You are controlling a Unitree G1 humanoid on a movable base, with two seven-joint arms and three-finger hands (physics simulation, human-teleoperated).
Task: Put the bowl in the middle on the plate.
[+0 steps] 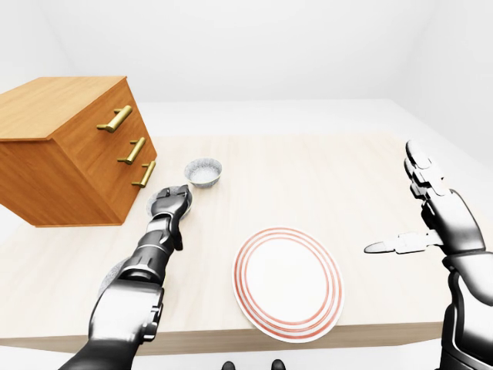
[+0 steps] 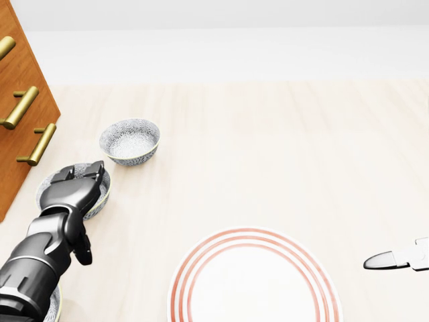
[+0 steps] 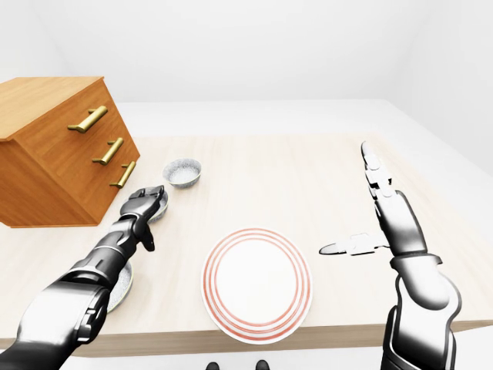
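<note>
Grasp step: left hand [image 2: 70, 191] held over middle bowl [image 2: 102, 198], left of plate [image 2: 255, 292]; closure unclear. Next: lift required.

Pale table [image 2: 281, 141], plate [image 2: 255, 288], three bowls [image 2: 130, 140], cabinet [image 1: 69, 154]

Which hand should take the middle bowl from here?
Left. The left hand is right over the middle bowl, fingers at its rim. The right hand stands open on the other side of the plate, far from it.
</note>
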